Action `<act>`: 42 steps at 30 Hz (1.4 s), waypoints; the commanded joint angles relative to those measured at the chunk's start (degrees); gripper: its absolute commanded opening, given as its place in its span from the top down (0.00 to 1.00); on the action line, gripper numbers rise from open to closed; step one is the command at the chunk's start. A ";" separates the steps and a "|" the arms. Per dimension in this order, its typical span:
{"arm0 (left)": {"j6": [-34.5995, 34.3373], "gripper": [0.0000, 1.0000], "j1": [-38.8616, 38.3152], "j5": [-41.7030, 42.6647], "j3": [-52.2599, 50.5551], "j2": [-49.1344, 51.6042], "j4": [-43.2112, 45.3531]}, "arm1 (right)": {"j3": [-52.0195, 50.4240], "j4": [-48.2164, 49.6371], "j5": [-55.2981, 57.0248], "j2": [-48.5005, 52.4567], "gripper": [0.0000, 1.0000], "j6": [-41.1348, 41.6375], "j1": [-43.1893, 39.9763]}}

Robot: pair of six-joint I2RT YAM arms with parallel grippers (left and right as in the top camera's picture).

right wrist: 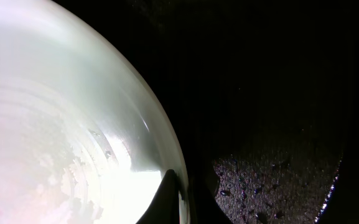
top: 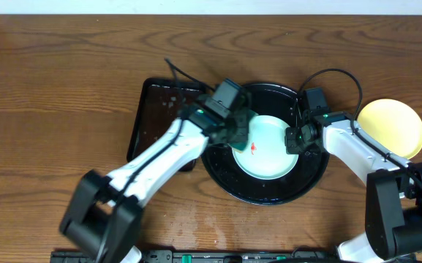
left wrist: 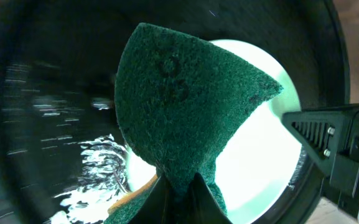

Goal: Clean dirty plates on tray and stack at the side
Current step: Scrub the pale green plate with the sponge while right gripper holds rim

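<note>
A pale mint plate (top: 269, 150) with a small red smear (top: 254, 147) lies in the round black tray (top: 309, 177). My left gripper (top: 234, 131) is shut on a green scouring sponge (left wrist: 179, 106), which hangs over the plate's left side (left wrist: 260, 155). My right gripper (top: 292, 140) is shut on the plate's right rim, one finger inside the rim and one outside (right wrist: 180, 196). The right wrist view shows the plate (right wrist: 55, 124) against the wet tray floor (right wrist: 279, 186). A pale yellow plate (top: 391, 128) sits on the table to the right of the tray.
A smaller rectangular dark tray (top: 156, 109) lies left of the round tray, partly under my left arm. Droplets of water dot the round tray's floor. The brown wooden table (top: 50, 109) extends far to the left and back.
</note>
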 commanded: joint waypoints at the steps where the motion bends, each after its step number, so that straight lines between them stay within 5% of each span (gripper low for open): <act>1: -6.10 0.93 -2.43 3.61 0.57 3.74 2.64 | -0.83 -0.59 -2.49 2.27 0.99 -0.85 1.07; 12: -9.44 0.93 -5.68 4.55 0.57 16.06 9.01 | -0.83 -0.61 -2.43 2.27 0.99 -0.85 1.07; 18: -8.79 0.93 -3.91 -20.04 1.33 16.85 -5.07 | -0.83 -1.05 -2.43 2.27 0.99 -2.03 1.07; 25: -8.74 0.92 -3.78 -31.41 5.60 16.79 -14.49 | -0.83 -1.03 -2.40 2.27 0.99 -2.19 1.07; 29: -8.81 0.93 -3.78 -26.69 5.73 16.85 -12.44 | -0.83 -1.05 -2.38 2.27 0.99 -2.21 1.07; 37: -9.46 0.92 -4.70 6.40 5.70 17.07 0.11 | -0.83 -0.98 -2.40 2.27 0.99 -2.21 1.07; 42: -11.02 0.92 -8.20 9.68 5.70 17.09 2.89 | -0.83 -1.01 -2.40 2.27 0.99 -2.19 1.07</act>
